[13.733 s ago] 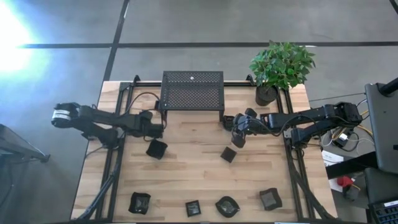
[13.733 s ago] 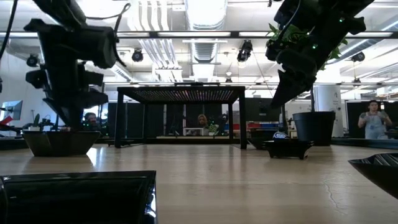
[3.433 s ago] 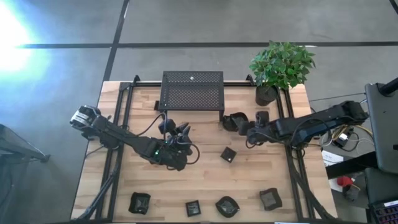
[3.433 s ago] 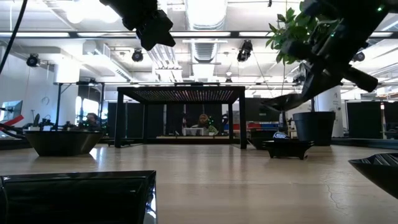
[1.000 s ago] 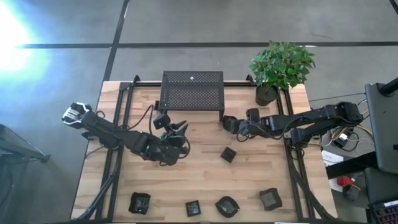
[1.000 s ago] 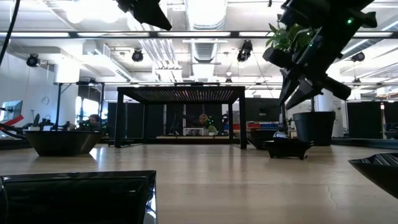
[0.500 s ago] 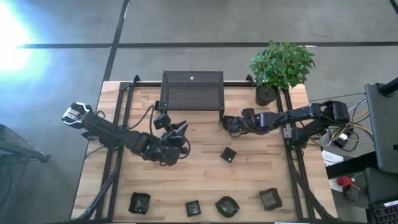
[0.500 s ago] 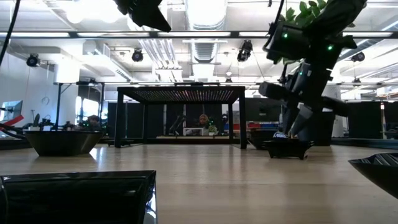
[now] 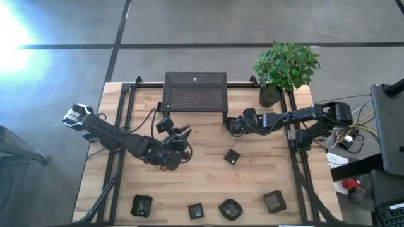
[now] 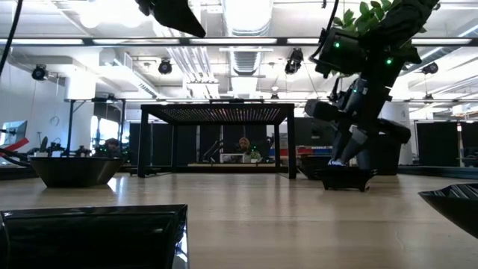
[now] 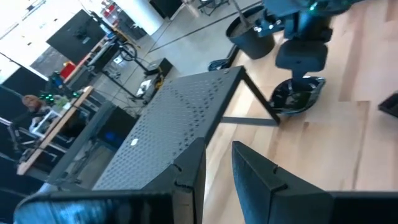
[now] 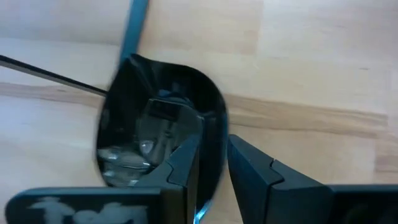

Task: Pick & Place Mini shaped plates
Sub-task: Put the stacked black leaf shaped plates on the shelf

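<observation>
Right arm reaches in across the table, wrist low. My right claw [image 9: 235, 124] is slightly open around the rim of one mini plate [image 12: 155, 134], one finger inside the dish and one outside. The plate rests on the wood.

Left arm lies slantwise over the table with its wrist raised. My left claw [image 9: 180, 133] has its fingers a little apart with nothing between them.

Surroundings: the mesh stand [image 9: 195, 91] is just beside the right claw, which sits at the stand's front right leg. The plant pot [image 9: 270, 96] stands behind that claw, apart from it. A small plate [image 9: 232, 157] lies in front of the right claw, well clear. Four more plates [image 9: 196, 210] line the table's near edge, well away from both claws.

Change: a second ago the right claw hung higher; it has since come down to the table. The left claw had already risen and moved sideways.
</observation>
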`<state>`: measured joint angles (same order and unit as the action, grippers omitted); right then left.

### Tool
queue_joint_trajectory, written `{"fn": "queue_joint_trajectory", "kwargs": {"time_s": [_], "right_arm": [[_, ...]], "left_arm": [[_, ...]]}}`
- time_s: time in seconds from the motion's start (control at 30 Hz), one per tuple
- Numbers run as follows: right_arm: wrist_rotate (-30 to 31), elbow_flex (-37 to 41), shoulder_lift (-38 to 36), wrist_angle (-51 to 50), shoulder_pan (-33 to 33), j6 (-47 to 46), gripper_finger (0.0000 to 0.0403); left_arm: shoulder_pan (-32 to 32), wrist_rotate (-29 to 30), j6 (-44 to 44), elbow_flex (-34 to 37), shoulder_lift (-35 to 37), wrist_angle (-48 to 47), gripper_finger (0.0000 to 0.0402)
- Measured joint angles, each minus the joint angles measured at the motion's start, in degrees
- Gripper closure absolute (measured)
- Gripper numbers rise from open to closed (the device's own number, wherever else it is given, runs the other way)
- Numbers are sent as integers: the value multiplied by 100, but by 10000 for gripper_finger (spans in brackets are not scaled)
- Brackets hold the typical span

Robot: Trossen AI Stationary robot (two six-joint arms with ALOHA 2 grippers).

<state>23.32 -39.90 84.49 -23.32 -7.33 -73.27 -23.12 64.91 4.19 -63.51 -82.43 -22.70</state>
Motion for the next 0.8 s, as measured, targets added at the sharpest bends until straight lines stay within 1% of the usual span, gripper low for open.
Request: {"fn": "queue_joint_trajectory", "kwargs": {"time_s": [0.23, 0.47, 0.7, 0.8], "right_arm": [[-30, 9, 123, 20, -45, 208, 323], [-239, 7, 354, 25, -61, 223, 323], [-186, 7, 606, 164, -59, 428, 323], [-147, 4, 649, 233, -59, 574, 332]], "left_arm": [[-304, -92, 155, 4, 0, -2, 323], [-687, -90, 301, 4, 0, 1, 323], [-986, -88, 508, 4, -2, 3, 323], [-1081, -86, 608, 4, -1, 2, 323]]}}
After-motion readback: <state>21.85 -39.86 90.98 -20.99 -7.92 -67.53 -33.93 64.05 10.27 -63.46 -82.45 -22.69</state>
